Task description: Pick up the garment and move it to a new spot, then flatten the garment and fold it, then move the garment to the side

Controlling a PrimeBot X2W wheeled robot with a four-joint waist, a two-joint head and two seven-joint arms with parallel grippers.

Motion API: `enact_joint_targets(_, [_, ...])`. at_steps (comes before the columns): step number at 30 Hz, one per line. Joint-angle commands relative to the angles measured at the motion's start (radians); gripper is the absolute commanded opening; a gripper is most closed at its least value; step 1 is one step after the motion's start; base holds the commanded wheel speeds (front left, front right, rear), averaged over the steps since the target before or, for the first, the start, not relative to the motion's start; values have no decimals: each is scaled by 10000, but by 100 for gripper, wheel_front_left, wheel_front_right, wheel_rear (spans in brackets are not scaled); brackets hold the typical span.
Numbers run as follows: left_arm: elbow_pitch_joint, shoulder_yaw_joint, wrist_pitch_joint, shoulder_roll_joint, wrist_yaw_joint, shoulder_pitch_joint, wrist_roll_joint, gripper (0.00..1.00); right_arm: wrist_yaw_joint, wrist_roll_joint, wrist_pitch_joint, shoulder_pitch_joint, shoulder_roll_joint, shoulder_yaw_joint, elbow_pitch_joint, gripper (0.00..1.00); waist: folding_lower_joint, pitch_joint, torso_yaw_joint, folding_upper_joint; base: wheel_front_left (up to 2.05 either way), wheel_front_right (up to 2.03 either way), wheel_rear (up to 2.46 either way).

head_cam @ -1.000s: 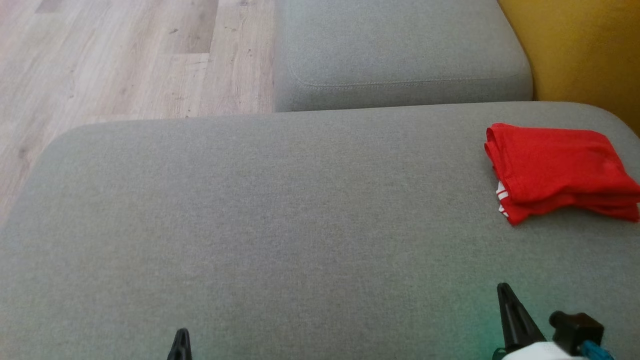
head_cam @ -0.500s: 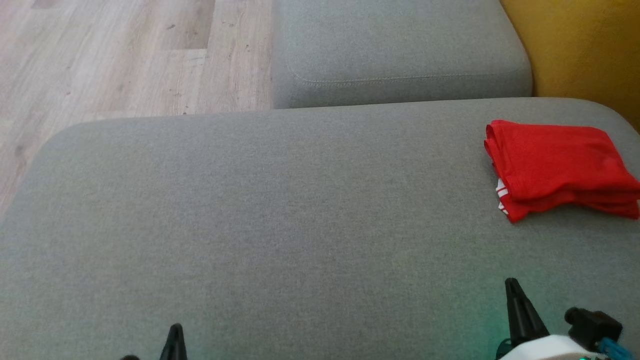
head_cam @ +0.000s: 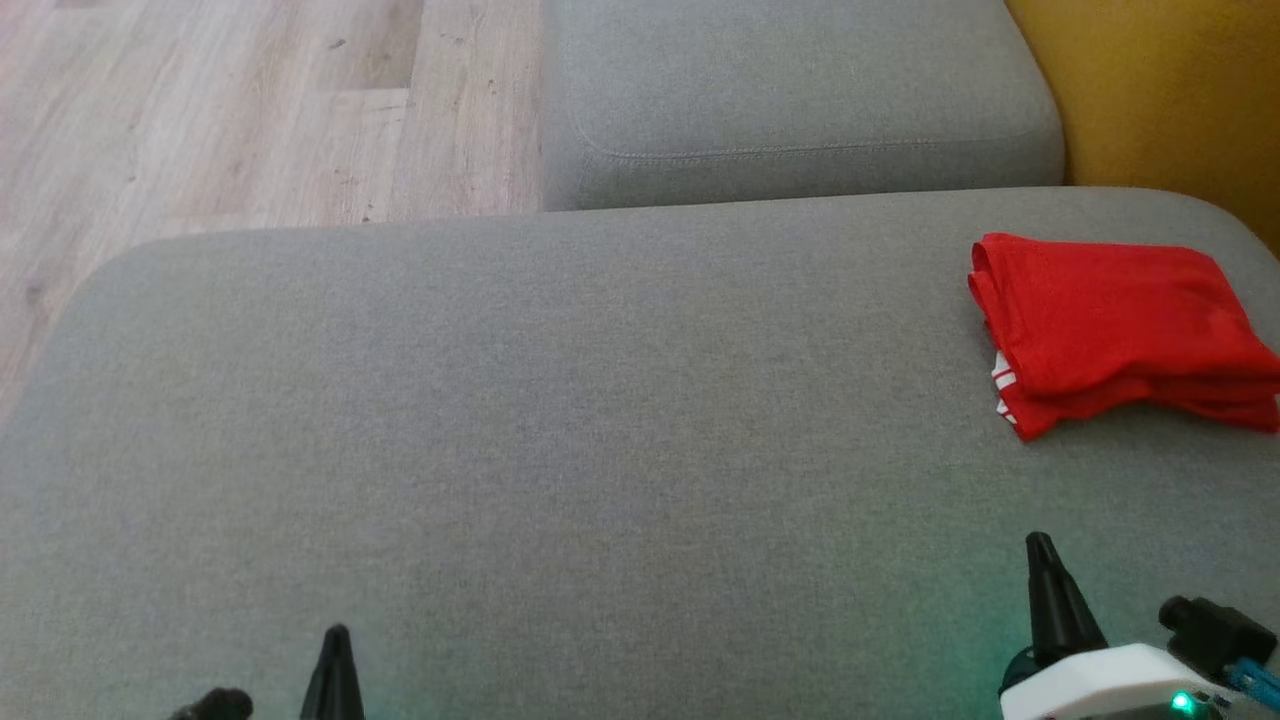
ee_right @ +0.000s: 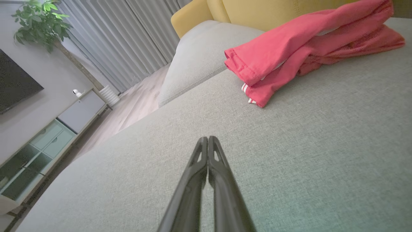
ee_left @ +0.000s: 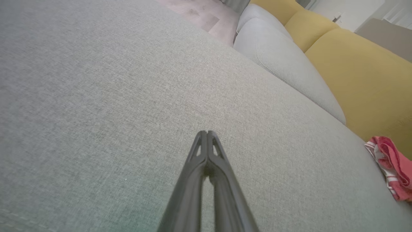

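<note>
The red garment (head_cam: pixel 1115 330) lies folded in a compact stack at the far right of the grey cushion (head_cam: pixel 560 450), a white-striped edge peeking out at its lower left. It also shows at the right edge of the left wrist view, garment (ee_left: pixel 391 166), and at the upper right of the right wrist view, garment (ee_right: pixel 305 48). My left gripper (head_cam: pixel 337 632) is shut at the bottom left, holding nothing, over bare cushion. My right gripper (head_cam: pixel 1040 540) is shut at the bottom right, a short way in front of the garment and apart from it.
A second grey cushion (head_cam: pixel 790 90) sits beyond the big one, with a yellow backrest (head_cam: pixel 1160 90) at the upper right. Wooden floor (head_cam: pixel 230 110) lies past the cushion's left and far edge. The right wrist view takes in a cabinet (ee_right: pixel 48 135), curtains and a plant.
The head camera has shifted slightly. Both gripper tips stand a little higher in the head view than a second ago, the right one also a bit further right. The garment lies as before.
</note>
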Motion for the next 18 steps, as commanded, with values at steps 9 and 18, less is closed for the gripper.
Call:
enact_joint_targets(9, [-256, 716, 238, -144, -305, -722, -735, 0, 24, 1161, 177, -667, -126, -94, -329, 0, 0, 65, -23, -1, 0, 0, 0])
enact_joint_targets(18, [-239, 1146, 492, -316, -583, -901, -1410, 0, 29, 2211, 354, -847, -141, -184, -332, 0, 0, 133, -47, -1, 0, 0, 0])
